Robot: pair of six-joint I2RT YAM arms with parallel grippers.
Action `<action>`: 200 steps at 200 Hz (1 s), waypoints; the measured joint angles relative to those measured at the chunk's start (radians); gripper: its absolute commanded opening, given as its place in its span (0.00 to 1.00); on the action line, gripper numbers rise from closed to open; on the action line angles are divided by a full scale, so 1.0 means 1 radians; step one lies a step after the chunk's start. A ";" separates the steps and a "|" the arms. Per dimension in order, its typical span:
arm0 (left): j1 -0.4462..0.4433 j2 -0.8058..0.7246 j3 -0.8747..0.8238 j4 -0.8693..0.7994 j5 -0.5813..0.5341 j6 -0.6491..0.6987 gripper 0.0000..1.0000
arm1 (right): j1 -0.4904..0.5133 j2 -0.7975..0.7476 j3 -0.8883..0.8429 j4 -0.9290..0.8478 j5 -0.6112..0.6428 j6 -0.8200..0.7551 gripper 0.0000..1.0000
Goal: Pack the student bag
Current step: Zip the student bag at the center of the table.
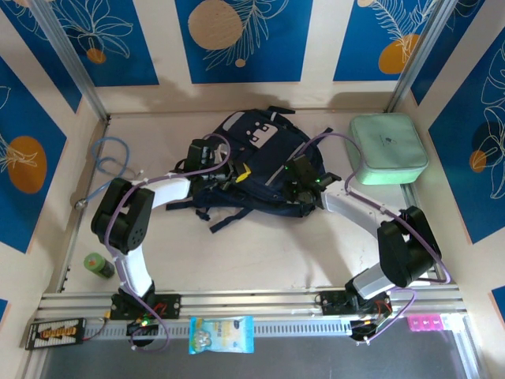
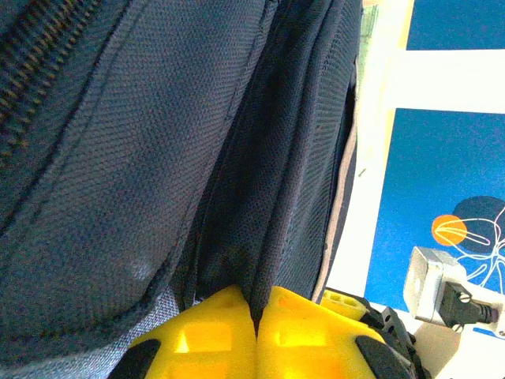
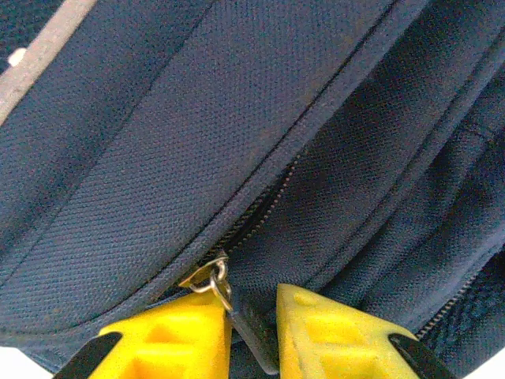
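The student bag (image 1: 252, 158), dark navy with a grey stripe and black straps, lies in the middle of the table. My left gripper (image 1: 235, 172) is at its left side. In the left wrist view its yellow fingers (image 2: 221, 332) are shut on a fold of the bag's navy fabric (image 2: 260, 260), with my left gripper (image 2: 256, 304) pressed close to the cloth. My right gripper (image 1: 295, 181) is at the bag's right side. In the right wrist view my right gripper (image 3: 254, 304) stands slightly open around the black zipper pull tab (image 3: 251, 332). The tab hangs from a metal ring (image 3: 215, 280) at the end of a zip.
A mint green zip case (image 1: 388, 148) sits at the back right by the wall. A blue cable (image 1: 110, 158) lies at the left. A small green bottle (image 1: 99, 265) stands near the left arm's base, and a snack packet (image 1: 221, 334) lies on the front rail.
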State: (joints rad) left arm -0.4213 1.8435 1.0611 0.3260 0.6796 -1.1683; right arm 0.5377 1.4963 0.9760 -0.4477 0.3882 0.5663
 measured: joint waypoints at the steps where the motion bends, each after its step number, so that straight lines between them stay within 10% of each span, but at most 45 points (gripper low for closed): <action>1: 0.000 0.000 0.000 0.000 0.000 0.000 0.00 | 0.000 0.000 0.000 0.000 -0.001 0.000 0.15; 150: 0.009 0.062 0.141 -0.188 0.034 0.172 0.00 | -0.121 -0.132 0.004 -0.014 -0.095 0.013 0.00; 200: 0.057 0.138 0.354 -0.416 -0.029 0.397 0.37 | 0.010 -0.247 -0.076 -0.021 -0.215 0.019 0.00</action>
State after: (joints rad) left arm -0.3645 1.9816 1.4151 -0.0898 0.6502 -0.7715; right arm 0.5480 1.2495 0.9005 -0.4686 0.1730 0.5850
